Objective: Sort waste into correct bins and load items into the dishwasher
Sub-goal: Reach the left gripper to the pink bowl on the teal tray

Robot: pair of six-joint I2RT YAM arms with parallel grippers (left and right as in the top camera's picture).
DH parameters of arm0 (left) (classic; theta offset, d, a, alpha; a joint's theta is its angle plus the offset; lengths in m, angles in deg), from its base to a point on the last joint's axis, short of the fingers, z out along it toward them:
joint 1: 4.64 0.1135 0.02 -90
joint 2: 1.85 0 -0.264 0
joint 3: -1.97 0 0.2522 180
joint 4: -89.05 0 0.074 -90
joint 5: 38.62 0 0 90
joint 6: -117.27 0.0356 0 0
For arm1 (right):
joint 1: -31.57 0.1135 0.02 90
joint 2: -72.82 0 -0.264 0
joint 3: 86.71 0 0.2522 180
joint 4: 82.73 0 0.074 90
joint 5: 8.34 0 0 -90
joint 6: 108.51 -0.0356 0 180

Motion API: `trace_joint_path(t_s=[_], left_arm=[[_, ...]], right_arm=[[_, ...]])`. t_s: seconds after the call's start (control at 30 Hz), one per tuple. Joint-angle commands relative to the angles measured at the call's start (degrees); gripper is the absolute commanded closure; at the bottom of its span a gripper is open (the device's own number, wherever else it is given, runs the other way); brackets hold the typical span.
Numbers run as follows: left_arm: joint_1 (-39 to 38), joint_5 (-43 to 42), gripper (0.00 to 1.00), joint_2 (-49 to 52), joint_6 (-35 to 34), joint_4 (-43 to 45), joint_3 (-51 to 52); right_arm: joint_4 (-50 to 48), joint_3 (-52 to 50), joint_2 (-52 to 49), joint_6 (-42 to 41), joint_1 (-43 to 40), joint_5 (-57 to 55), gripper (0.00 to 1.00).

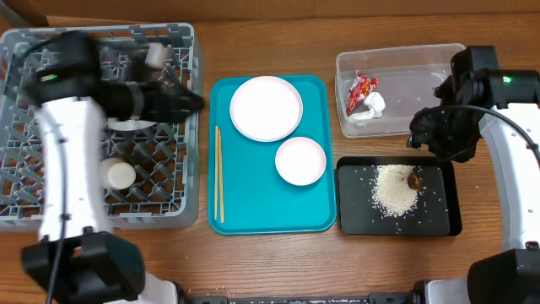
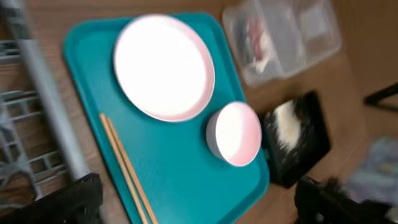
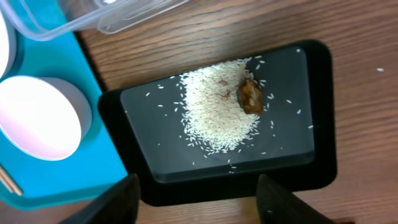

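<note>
"Right, how does your right gripper [image 3: 196, 202] stand?"

"I have it spread wide and empty above the black tray [image 3: 323, 155]. The rice [image 3: 214, 118] lies just ahead of its fingers, with the brown scrap [image 3: 250, 98] touching the heap's far right edge."

"And the left gripper [image 2: 202, 205]?"

"Wide too, holding nothing. Ahead of it, the plate [image 2: 163, 65], bowl [image 2: 235, 134] and chopsticks [image 2: 127, 171] lie on the teal tray [image 2: 180, 168]. The dish rack [image 1: 25, 211] is to its left."
</note>
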Motion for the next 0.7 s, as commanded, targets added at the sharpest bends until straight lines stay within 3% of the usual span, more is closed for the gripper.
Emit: trace_joint_path(t_s=[0.0,0.13,0.27,0.5,0.6,0.67], left_arm=[[-12.07,15.15,0.0,1.53,-7.13,1.36,-0.37],[-25.77,24.15,0.0,5.11,-8.98,3.8,-0.37],[-35.63,28.33,0.0,10.4,-9.2,4.59,-0.37],[-46.05,31.43,0.0,20.41,-11.26,5.6,-0.37],[-48.37,32.63,0.09,23.43,-11.28,5.66,-0.37],[-49.48,34.25,0.21,25.38,-11.28,5.55,-0.37]], right_arm=[[0.13,0.33,1.03,-3.93,-0.17,-5.99,0.33],[0.11,0.33,1.03,-9.53,-2.27,-10.21,0.13],[0.13,0.33,1.03,-9.6,-3.34,-9.14,0.0],[0.07,0.33,1.03,-9.6,-3.34,-8.72,0.0],[0.09,0.33,1.03,-9.6,-3.34,-8.72,0.0],[0.09,0.33,1.03,-9.6,-3.34,-8.72,0.0]])
